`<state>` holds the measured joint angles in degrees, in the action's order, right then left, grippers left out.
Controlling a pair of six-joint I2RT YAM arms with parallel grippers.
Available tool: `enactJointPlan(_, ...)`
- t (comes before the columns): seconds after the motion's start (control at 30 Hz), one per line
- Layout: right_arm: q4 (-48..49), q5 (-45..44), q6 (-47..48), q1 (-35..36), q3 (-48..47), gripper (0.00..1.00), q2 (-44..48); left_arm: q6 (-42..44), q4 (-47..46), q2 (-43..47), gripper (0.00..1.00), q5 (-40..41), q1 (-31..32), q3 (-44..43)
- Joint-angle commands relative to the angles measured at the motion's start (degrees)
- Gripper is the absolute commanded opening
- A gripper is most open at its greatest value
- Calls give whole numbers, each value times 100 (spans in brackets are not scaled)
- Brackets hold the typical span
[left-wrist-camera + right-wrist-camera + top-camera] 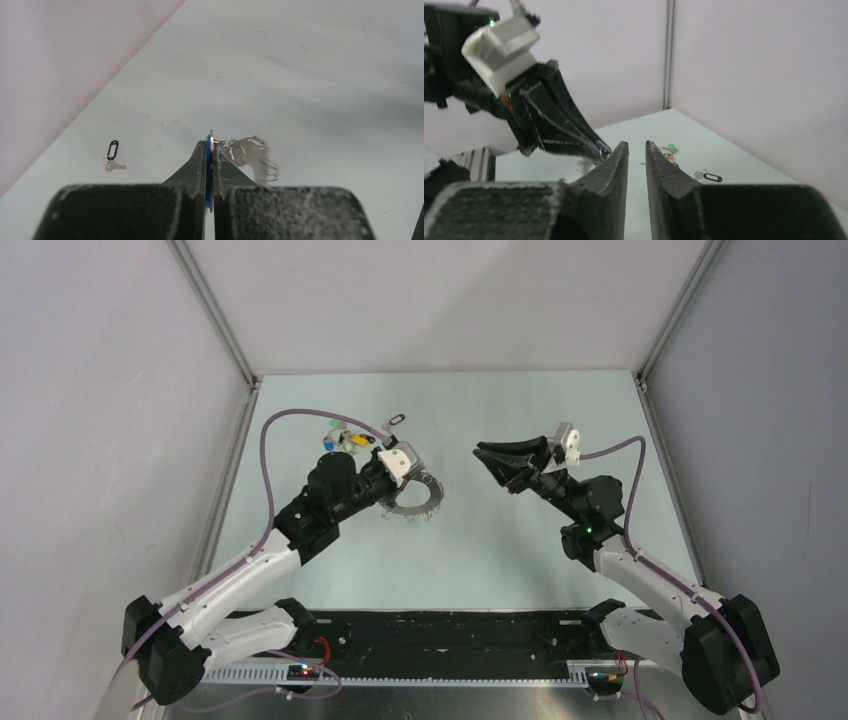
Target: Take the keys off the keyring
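Note:
My left gripper (418, 467) is shut on the keyring (408, 508), a grey hoop fringed with keys that hangs just over the table's middle. From the left wrist the hoop's thin blue-and-silver edge (210, 150) shows pinched between the jaws, and blurred silver keys (252, 156) dangle to the right of the tips. My right gripper (482, 452) points left, a short way to the right of the ring. Its jaws (637, 146) stand a narrow gap apart with nothing between them, and the left gripper's fingers (574, 130) show just beyond them to the left.
A single key on a black loop (395, 421) (113, 150) (711, 176) lies at the back left of the table. Beside it is a small heap of keys with coloured tags (340, 438) (669, 148). Grey walls close in the table on three sides.

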<state>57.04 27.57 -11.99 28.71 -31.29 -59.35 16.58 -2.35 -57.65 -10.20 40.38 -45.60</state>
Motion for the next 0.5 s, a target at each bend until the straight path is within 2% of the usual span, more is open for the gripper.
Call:
enactJointPlan(0.0,-319,892,462,-10,-62,28,35,253,-262,163,0,-437,-5,-445)
enactJointPlan(0.2,-134,1390,1124,55,-62,36,-113,695,-132,478,0,-1096,-5,-394)
enactJointPlan(0.33,-62,1389,1605,193,-128,36,-269,881,-26,618,0,-1233,-4,-387)
enactJointPlan(0.47,-414,1475,2028,337,-409,37,-414,941,56,711,0,-1427,-5,-422)
